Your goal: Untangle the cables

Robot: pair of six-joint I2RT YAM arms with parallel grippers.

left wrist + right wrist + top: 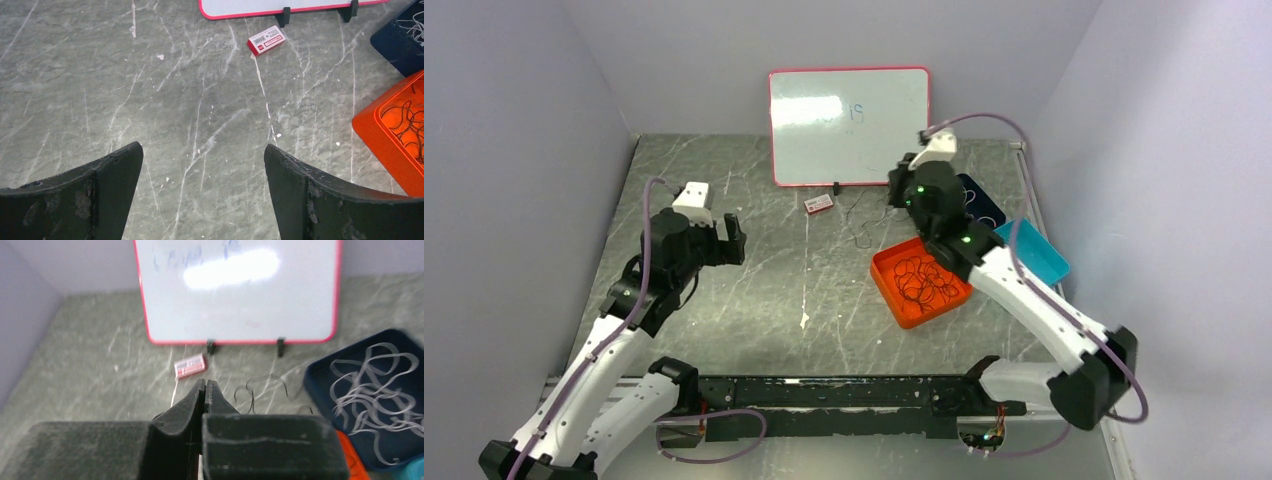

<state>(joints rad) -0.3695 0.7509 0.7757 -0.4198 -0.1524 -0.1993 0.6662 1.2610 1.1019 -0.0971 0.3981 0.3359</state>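
Observation:
Thin black cables [924,280] lie in curly loops inside an orange tray [886,275], also seen in the left wrist view as cables [405,117] in the tray [370,130]. White cables [370,385] fill a dark blue tray [320,380]. One black cable [861,228] hangs in the air from my right gripper, and its loops [265,382] show beside the gripper [205,382]. That gripper [894,190] is shut above the table. My left gripper [732,240] hangs wide open over bare table [202,150], holding nothing.
A red-framed whiteboard [849,125] stands at the back. A small red and white box [819,203] lies in front of it. A teal tray [1039,250] sits right of the orange one, beside the dark blue tray [984,205]. Grey walls close in three sides.

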